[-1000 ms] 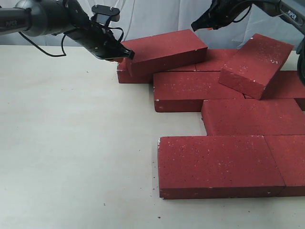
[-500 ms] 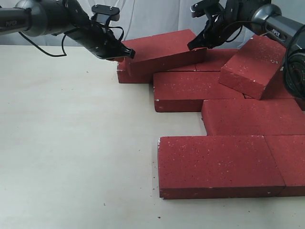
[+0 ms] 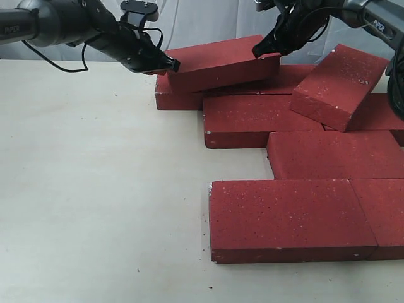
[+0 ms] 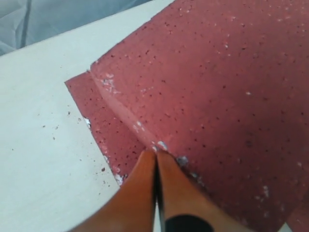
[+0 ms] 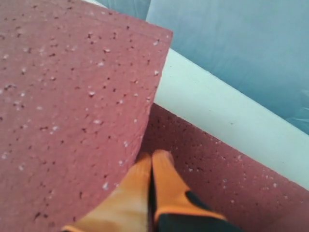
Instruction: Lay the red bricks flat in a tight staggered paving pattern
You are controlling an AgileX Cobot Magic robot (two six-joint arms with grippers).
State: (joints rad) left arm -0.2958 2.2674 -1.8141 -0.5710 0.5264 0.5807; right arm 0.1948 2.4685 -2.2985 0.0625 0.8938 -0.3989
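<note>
The left jaws and the right jaws are each pressed together, finger against finger, with nothing clamped between them. In the exterior view the left jaws, on a black left arm [image 3: 57, 22] reaching in from the left, set their tip against the left end of a dark-red, rough, white-specked rectangular paving brick, the raised brick [image 3: 221, 62]. The right jaws, on the black right arm [image 3: 363, 9], touch its right end. That right end sits higher than the left, with shadow under it. The raised brick hangs over a flat back-row brick [image 3: 177, 98] at the rear of the cream-white bench [image 3: 82, 189]. To the right a second tilted brick [image 3: 339, 85] leans across its neighbours. Nearer the camera more red bricks lie flat in stepped rows: a middle brick [image 3: 259, 120], a stepped brick [image 3: 334, 154] in front of it and to the right, and a front brick [image 3: 290, 218] touching a cropped brick [image 3: 386, 218]. In the left wrist view two orange fingers [image 4: 142, 193] meet at the edge of the raised brick [image 4: 227, 87], with a strip of the back-row brick [image 4: 104, 125] showing beneath it on the bench [image 4: 38, 145]. In the right wrist view the orange fingers [image 5: 164, 179] lie together at the edge of the raised brick [image 5: 72, 96], above a flat red brick [image 5: 217, 193]. Beyond that brick run a pale strip of bench [image 5: 217, 111] and a blue-grey cloth [image 5: 231, 38].
</note>
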